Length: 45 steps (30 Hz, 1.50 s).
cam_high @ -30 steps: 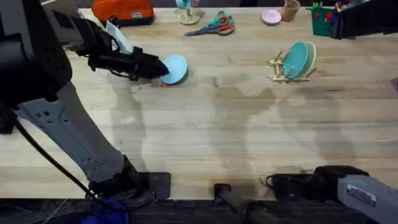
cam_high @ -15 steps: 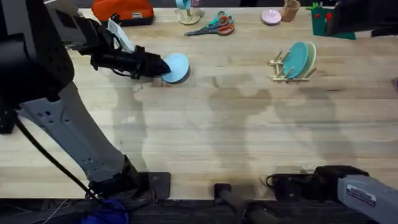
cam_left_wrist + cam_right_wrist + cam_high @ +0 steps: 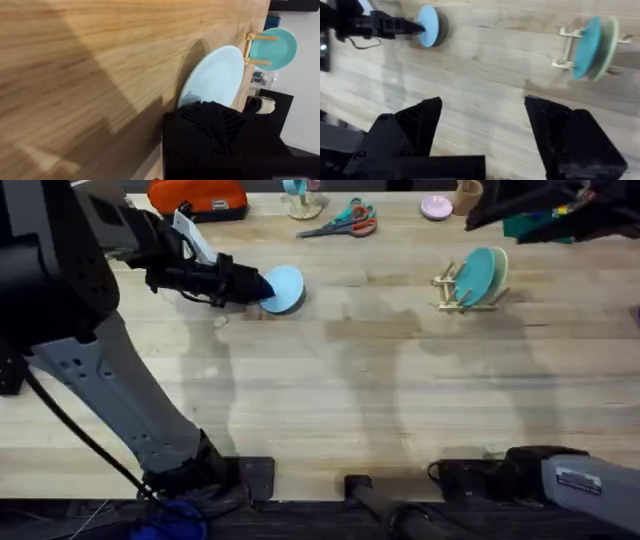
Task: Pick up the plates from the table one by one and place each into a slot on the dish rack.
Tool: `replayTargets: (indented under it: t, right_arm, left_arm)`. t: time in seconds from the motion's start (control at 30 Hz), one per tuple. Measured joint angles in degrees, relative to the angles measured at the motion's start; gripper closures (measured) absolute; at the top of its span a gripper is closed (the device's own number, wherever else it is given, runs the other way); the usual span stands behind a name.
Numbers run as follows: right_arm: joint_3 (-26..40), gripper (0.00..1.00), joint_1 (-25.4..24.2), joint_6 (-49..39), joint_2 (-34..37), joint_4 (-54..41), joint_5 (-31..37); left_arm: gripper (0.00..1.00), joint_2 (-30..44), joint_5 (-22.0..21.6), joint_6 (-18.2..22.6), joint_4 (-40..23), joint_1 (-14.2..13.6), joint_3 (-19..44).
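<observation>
My left gripper [image 3: 262, 288] is shut on the rim of a light blue plate [image 3: 284, 288], held on edge just over the table [image 3: 330, 400] at the back left. The left wrist view shows a black finger [image 3: 215, 122] clamped on that plate [image 3: 212, 75]. The dish rack [image 3: 447, 283] stands at the back right with a teal plate [image 3: 477, 275] and a cream plate [image 3: 498, 268] upright in its slots. My right gripper [image 3: 482, 112] hangs open high above the table, the blue plate [image 3: 427, 25] and the rack [image 3: 567, 47] far below it. The right arm [image 3: 560, 205] shows dark at the top right.
Along the far edge lie an orange case [image 3: 197, 197], scissors [image 3: 345, 222], a pink dish [image 3: 436, 207], a wooden cup [image 3: 466, 195] and a green item [image 3: 520, 222] partly behind the right arm. Bare wood stretches between the blue plate and the rack.
The dark right arm at the top right has swung leftwards over the far edge. The left gripper and its blue plate held still.
</observation>
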Motion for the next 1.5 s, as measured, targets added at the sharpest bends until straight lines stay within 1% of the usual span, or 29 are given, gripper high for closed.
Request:
replayTargets:
  t: [0.17,0.47,0.67,1.1,1.5]
  right_arm:
    - [0.00,0.008,1.52,0.77,4.38,2.27,-2.30]
    - [0.00,0.008,7.69,1.01,11.92,9.30,-3.47]
    - [0.00,0.008,10.58,2.77,17.00,13.69,-3.61]
    - [0.00,0.008,14.69,3.74,27.82,21.85,-3.75]
    - [0.00,0.007,17.29,3.77,34.04,31.60,-4.07]
  left_arm:
    - [0.960,0.00,0.00,-0.01,0.00,0.00,0.00]
    - [0.960,-0.02,0.02,-0.01,0.00,0.00,0.00]
    - [0.960,0.00,0.00,-0.01,0.00,0.00,0.00]
    - [0.960,0.00,0.00,-0.01,0.00,0.00,0.00]
    - [0.960,0.00,0.00,-0.01,0.00,0.00,0.00]
